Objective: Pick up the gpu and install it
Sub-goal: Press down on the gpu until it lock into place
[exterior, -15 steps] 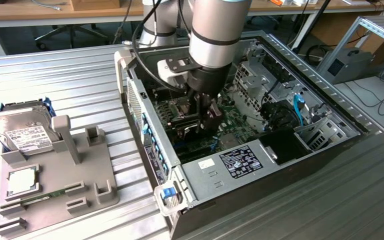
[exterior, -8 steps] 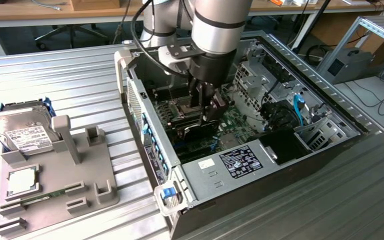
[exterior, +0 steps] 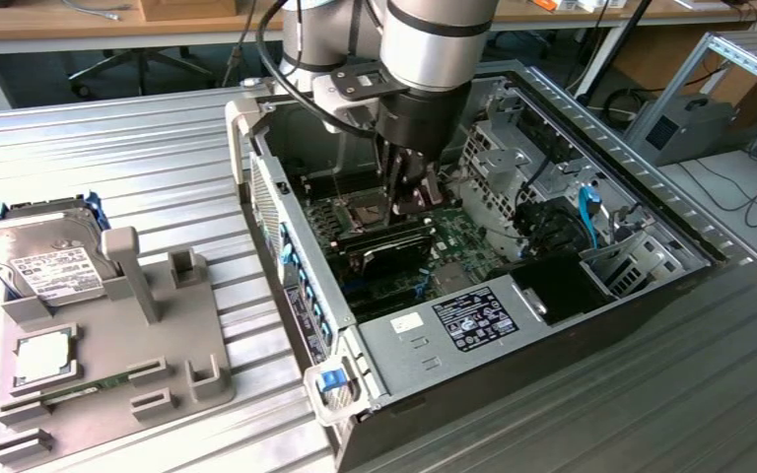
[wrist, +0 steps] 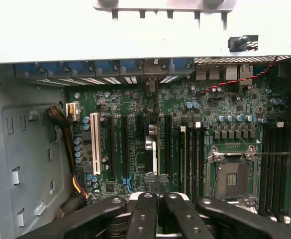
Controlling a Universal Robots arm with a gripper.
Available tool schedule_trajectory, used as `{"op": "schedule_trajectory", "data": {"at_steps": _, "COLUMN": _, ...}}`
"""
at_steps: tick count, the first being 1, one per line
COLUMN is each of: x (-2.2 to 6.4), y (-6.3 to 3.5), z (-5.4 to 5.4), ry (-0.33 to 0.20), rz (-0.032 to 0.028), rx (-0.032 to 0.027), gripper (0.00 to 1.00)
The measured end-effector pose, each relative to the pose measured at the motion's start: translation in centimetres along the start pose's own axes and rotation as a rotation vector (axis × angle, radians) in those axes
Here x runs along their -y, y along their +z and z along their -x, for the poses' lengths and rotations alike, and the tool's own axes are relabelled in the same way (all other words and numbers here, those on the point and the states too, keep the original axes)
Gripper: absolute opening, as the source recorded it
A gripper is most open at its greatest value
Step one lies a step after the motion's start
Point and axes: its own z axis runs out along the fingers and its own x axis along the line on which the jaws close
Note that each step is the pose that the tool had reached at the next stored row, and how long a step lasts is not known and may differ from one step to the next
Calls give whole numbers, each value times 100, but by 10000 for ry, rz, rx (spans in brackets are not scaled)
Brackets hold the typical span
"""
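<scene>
The arm [exterior: 438, 39] reaches straight down into the open computer case [exterior: 642, 286], wrist vertical above the motherboard [exterior: 464, 246]. Its claw [exterior: 408, 202] hangs low inside the case, just over the board's middle, fingers [wrist: 144, 214] pressed together, pointing down at the slots.

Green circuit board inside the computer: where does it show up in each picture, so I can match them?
Exterior view: the green circuit board lies on the floor of the open computer case, near the picture's middle, just below the hand.
Wrist view: the board spreads across the middle, seen face-on.
Shared landmark: the black hand, poised over the board.
</scene>
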Motion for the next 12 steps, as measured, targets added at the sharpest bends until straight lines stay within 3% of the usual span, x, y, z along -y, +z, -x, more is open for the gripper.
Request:
{"op": "schedule_trajectory", "data": {"at_steps": 7, "x": -10, "y": 15, "z": 63, "ry": -1, "rz": -1, "rx": 2, "gripper": 11}}
{"op": "schedule_trajectory", "data": {"at_steps": 12, "x": -21, "y": 130, "z": 63, "ry": 0, "rz": 0, "rx": -6, "gripper": 11}}
